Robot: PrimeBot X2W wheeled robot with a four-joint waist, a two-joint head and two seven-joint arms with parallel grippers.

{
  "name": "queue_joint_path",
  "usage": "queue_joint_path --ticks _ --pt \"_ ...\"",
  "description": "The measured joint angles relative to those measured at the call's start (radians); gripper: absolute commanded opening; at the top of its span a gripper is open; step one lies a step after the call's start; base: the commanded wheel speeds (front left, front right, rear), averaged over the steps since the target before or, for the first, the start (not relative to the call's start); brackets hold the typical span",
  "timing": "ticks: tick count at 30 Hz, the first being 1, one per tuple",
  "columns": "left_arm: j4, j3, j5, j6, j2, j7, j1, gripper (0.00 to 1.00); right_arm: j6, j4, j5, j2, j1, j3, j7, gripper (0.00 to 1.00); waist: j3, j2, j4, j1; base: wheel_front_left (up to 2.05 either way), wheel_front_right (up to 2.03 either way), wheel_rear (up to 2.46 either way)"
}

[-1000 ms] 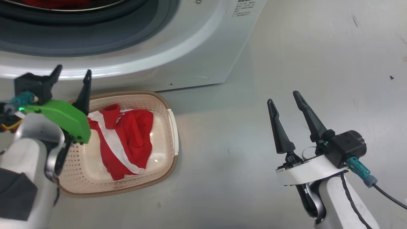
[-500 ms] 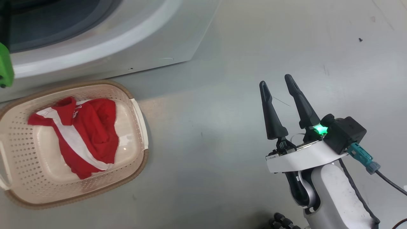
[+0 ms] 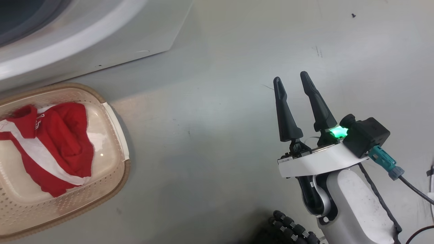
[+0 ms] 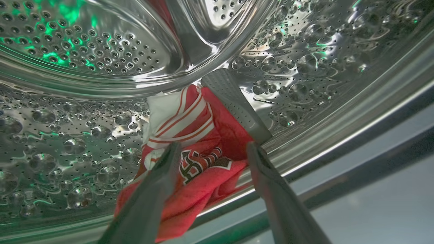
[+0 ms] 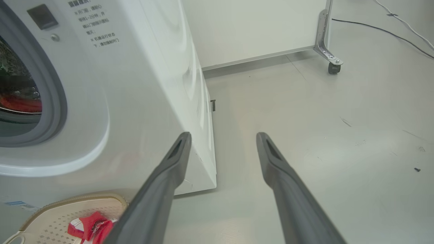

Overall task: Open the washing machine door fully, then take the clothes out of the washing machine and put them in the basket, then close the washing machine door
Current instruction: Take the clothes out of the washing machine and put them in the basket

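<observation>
My left gripper [image 4: 213,146] is inside the washing machine's steel drum [image 4: 67,128]. It is open, its two fingers on either side of the red clothes [image 4: 190,118] with white stripes and a dark logo, lying at the drum's bottom beside a grey paddle [image 4: 234,101]. The basket [image 3: 115,135] sits on the floor before the white washing machine [image 3: 101,40], with one red and white garment [image 3: 57,142] in it. My right gripper [image 3: 290,77] hangs open and empty over bare floor, right of the basket. The washing machine door is out of view.
The right wrist view shows the washer's front corner [image 5: 203,135], red cloth in the drum mouth [image 5: 20,103], the basket rim [image 5: 67,203], a white panel on a caster [image 5: 334,66] behind, and a cable [image 5: 383,30] on the grey floor.
The head camera has swung right, so basket and washer slid left in its view. My left gripper, by the basket's rim a second ago, has moved toward the drum. Both grippers stay open.
</observation>
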Motion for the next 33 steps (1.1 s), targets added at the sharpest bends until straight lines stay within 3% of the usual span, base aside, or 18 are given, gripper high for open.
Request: queue_joint_path --ticks 15,24,25,26,27,28,33 --pt "0.095 -0.053 -0.023 -0.004 0.098 0.171 -0.083 1.0 -0.014 -0.003 0.032 0.002 -0.024 0.016 0.0 1.0 0.042 0.0 -0.041 0.0 0.0 0.0 0.0" --pt "0.123 -0.084 -0.059 -0.004 0.122 0.272 -0.119 1.0 -0.015 -0.004 0.041 0.003 -0.038 0.02 0.0 1.0 0.055 0.0 -0.047 -0.0001 0.0 0.0 0.0" --pt "0.128 -0.079 -0.066 -0.004 0.121 0.282 -0.125 0.92 -0.015 -0.004 0.041 0.003 -0.039 0.02 0.0 1.0 0.056 0.0 -0.046 -0.0001 0.0 0.0 0.0" --pt "0.135 -0.071 -0.076 -0.004 0.12 0.293 -0.13 0.45 -0.015 -0.004 0.041 0.003 -0.04 0.02 0.0 1.0 0.057 0.0 -0.046 -0.0001 0.0 0.0 0.0" --pt "0.138 -0.071 -0.08 -0.004 0.12 0.301 -0.135 0.08 -0.015 -0.004 0.041 0.003 -0.041 0.02 0.0 1.0 0.059 0.0 -0.046 -0.0001 0.0 0.0 0.0" --pt "0.14 -0.07 -0.08 -0.004 0.12 0.304 -0.138 0.0 -0.015 -0.004 0.041 0.003 -0.043 0.02 0.0 1.0 0.06 0.0 -0.045 -0.0001 0.0 0.0 0.0" --pt "0.134 -0.078 -0.087 -0.004 0.114 0.317 -0.143 0.0 -0.015 -0.004 0.041 0.003 -0.057 0.02 0.0 1.0 0.064 0.0 -0.042 -0.0001 0.0 0.0 0.0"
